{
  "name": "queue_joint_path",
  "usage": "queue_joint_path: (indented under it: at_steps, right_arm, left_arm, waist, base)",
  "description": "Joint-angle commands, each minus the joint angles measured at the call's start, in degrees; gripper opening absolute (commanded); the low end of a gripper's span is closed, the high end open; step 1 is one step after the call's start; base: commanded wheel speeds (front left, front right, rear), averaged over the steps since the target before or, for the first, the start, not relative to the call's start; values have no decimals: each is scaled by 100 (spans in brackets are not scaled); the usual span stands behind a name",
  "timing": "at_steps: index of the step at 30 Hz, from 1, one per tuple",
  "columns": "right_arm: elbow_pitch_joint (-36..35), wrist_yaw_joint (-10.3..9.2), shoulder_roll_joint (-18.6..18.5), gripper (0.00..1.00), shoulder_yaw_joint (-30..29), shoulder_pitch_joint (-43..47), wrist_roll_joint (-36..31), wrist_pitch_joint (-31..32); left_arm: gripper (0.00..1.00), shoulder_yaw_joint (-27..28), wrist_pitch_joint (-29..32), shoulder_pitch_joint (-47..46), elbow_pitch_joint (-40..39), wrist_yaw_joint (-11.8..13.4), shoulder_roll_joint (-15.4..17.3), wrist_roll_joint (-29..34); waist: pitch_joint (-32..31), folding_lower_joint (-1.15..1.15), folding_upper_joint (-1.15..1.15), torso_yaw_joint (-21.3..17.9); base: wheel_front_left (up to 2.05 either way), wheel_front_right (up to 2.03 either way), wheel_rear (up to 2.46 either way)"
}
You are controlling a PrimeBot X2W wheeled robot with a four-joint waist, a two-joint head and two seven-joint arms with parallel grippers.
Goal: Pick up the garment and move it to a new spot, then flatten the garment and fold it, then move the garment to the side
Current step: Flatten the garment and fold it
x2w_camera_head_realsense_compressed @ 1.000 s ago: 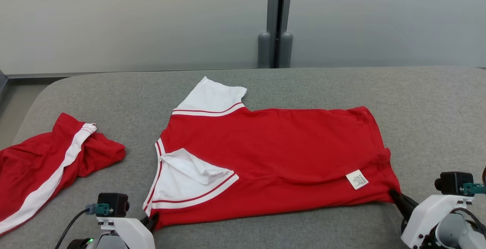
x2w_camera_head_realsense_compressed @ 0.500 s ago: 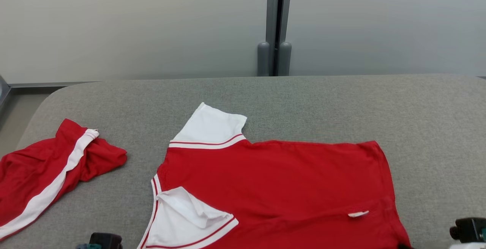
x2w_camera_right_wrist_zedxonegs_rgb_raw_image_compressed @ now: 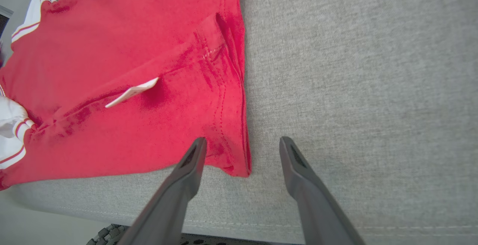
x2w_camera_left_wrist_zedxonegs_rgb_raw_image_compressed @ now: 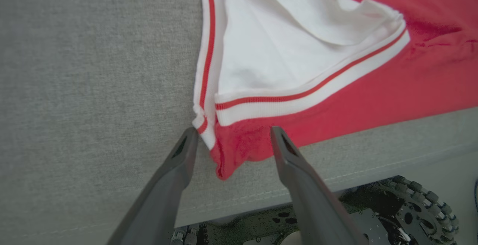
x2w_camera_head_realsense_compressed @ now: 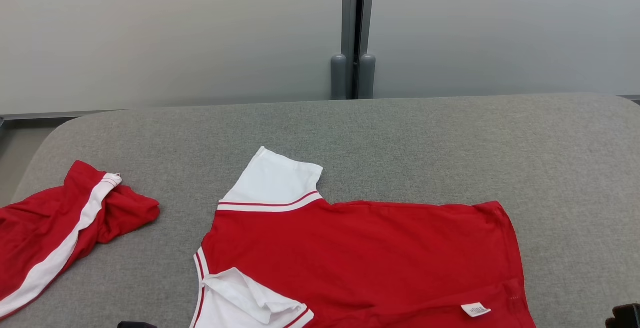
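The garment (x2w_camera_head_realsense_compressed: pixel 360 253) is a red shirt with white sleeves, lying spread flat on the grey padded table (x2w_camera_head_realsense_compressed: pixel 400 138), its near edge cut off by the bottom of the head view. In the left wrist view my left gripper (x2w_camera_left_wrist_zedxonegs_rgb_raw_image_compressed: pixel 234 131) is open, its fingers standing either side of the garment's (x2w_camera_left_wrist_zedxonegs_rgb_raw_image_compressed: pixel 336 99) near sleeve-side corner without pinching it. My right gripper (x2w_camera_right_wrist_zedxonegs_rgb_raw_image_compressed: pixel 243 140) is open too, and the garment's (x2w_camera_right_wrist_zedxonegs_rgb_raw_image_compressed: pixel 142 69) near hem corner lies between its fingers. A white label (x2w_camera_right_wrist_zedxonegs_rgb_raw_image_compressed: pixel 130 92) sticks up from the red cloth near that hem.
A second red garment with a white stripe (x2w_camera_head_realsense_compressed: pixel 60 233) lies crumpled at the table's left. The table's front edge (x2w_camera_left_wrist_zedxonegs_rgb_raw_image_compressed: pixel 112 215) runs close under both grippers, with the robot's wheeled base (x2w_camera_left_wrist_zedxonegs_rgb_raw_image_compressed: pixel 410 207) below it. Pale wall panels and a grey post (x2w_camera_head_realsense_compressed: pixel 352 68) stand behind.
Both grippers have opened and let go of the garment's two near corners, which now rest on the table. The head camera has tilted up, so the whole picture has shifted.
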Motion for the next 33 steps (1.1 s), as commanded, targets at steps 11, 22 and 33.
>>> queue_joint_path:
  at_steps: [11, 22, 33]
  right_arm:
    - [-773, 5, 350, 100, -794, -83, -581, 49]
    - [-692, 5, 489, 100, -968, -930, -950, -293]
    - [201, 5, 433, 100, -247, -2724, -731, -432]
  left_arm:
    - [100, 332, -400, -594, -370, 147, 206, 402]
    - [100, 305, -275, -1726, -140, -312, 187, 573]
    - [100, 195, 459, -3534, 758, -1207, -29, 342]
  waist:
    - [33, 0, 0, -72]
    - [350, 0, 0, -251]
    - [1280, 0, 0, -578]
  base:
    - [0, 0, 0]
    - [0, 0, 0]
    - [0, 0, 0]
